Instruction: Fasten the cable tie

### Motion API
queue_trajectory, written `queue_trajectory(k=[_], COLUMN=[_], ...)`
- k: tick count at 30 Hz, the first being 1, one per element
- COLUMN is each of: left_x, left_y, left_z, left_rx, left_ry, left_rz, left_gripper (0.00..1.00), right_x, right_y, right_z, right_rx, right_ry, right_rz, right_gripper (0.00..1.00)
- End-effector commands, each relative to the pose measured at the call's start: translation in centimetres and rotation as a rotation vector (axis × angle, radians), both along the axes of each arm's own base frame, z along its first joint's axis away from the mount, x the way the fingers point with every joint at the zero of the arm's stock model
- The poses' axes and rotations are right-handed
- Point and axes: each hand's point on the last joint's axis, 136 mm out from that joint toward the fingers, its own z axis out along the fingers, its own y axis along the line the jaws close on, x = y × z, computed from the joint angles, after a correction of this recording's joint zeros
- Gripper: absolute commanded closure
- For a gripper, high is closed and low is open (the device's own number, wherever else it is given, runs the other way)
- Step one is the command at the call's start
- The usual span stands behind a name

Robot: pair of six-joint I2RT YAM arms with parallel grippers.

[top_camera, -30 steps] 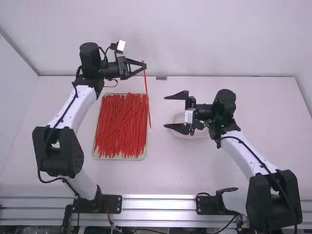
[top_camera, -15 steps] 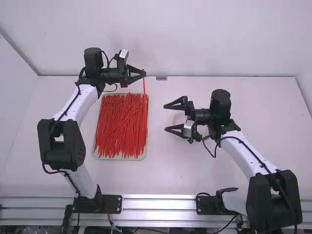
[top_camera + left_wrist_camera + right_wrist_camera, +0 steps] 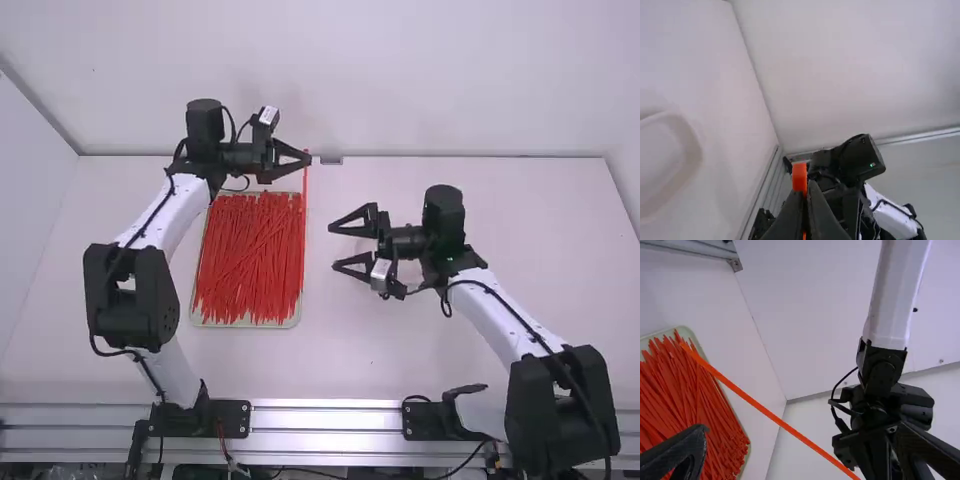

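White bench (image 3: 520,200), white walls (image 3: 400,70), and one red cable tie (image 3: 306,176) held up over the tray (image 3: 297,321).

The bench top is plain and matte, with a metal rail (image 3: 330,415) along its 6 o'clock edge. The pale tray, heaped with loose red ties (image 3: 250,255), lies toward 9 o'clock of the middle. The cable tie is a thin, straight strip hanging above the tray's 1 o'clock corner, clenched at its top in the jaws of the left arm (image 3: 165,215). The jaws of the right arm (image 3: 500,310) are spread wide and released, at 3 o'clock of the tray.
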Motion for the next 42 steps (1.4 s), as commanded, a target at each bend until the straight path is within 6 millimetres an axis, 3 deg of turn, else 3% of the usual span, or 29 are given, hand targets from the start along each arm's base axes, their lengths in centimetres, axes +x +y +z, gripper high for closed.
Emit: queue_trajectory(k=[1, 11, 27, 32, 42], left_x=[-0.2, 2.0, 1.7, 1.0, 0.8], left_y=[-0.1, 0.7, 0.2, 0.2, 0.5], left_z=[0.2, -0.7, -0.9, -2.2, -3.6], left_rx=[-0.007, 0.026, 0.005, 0.017, 0.040], left_ry=[-0.015, 0.077, 0.238, 0.377, 0.401], left_rz=[-0.023, 0.116, 0.110, 0.111, 0.129], left_gripper=[0.98, 0.98, 0.98, 0.98, 0.98], right_x=[0.6, -0.1, 0.1, 0.4, 0.4], right_y=[0.9, 2.9, 2.9, 3.0, 3.0], right_z=[-0.1, -1.6, -1.6, -1.8, -1.8], right_rx=[-0.012, -0.030, -0.024, -0.032, -0.031], right_ry=[-0.044, -0.115, -0.190, -0.208, -0.222], right_rz=[-0.017, 0.021, 0.023, 0.004, 0.006], right_gripper=[0.00, 0.00, 0.00, 0.00, 0.00])
